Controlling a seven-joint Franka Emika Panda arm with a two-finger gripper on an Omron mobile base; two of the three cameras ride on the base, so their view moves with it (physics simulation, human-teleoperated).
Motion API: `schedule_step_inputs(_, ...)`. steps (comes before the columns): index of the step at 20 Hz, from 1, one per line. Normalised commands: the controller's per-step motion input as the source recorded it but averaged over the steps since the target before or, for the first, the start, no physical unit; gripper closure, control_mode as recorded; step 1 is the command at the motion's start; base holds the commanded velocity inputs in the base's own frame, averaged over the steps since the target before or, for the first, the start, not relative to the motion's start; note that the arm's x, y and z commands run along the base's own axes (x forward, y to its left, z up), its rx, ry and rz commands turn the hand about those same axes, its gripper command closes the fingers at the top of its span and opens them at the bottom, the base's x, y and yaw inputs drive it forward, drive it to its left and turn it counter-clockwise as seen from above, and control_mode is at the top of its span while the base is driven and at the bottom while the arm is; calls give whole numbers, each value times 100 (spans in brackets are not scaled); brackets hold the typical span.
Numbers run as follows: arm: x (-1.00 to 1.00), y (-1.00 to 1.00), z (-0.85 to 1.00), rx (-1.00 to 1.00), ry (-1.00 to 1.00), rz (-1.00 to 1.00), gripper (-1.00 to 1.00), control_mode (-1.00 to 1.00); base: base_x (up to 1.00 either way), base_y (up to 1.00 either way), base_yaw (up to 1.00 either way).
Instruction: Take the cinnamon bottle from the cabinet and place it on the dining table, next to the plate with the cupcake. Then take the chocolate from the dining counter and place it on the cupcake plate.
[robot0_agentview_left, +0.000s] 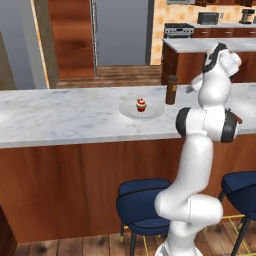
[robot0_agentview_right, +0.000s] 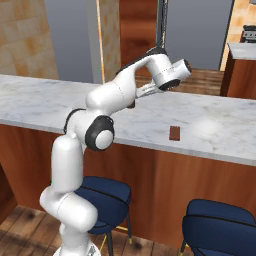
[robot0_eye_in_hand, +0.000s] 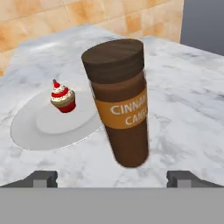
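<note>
Two jobs, one seemingly done — the cinnamon bottle stands upright on the marble worktop just beside the plate with the cupcake. The hand is open, fingertips wide apart and clear of the bottle. A careless retreat could clip and topple it. The chocolate lies well apart on the worktop — small and flat, easy to miss.

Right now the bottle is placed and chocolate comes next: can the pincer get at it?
Probably yes. The chocolate lies bare on the dining counter with nothing near it, and the pincer is open, holding nothing.
</note>
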Motion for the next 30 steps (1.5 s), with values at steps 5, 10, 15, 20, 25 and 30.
schedule_step_inputs(5, -52, 26, 0, -25, 7, -32, -100, -100, 0, 0, 0)
schedule_step_inputs(10, -40, 10, 6, -12, 24, -36, -100, -100, 0, 0, 0)
schedule_step_inputs(15, -28, -22, 21, 0, 42, -25, -100, -100, 0, 0, 0)
schedule_step_inputs(20, -33, -30, 12, -7, 30, -14, -100, -100, 0, 0, 0)
schedule_step_inputs(25, -20, -52, 4, -14, 15, -2, -100, -100, 0, 0, 0)
schedule_step_inputs(30, -22, -43, -10, -32, 0, -10, -100, -100, 0, 0, 0)
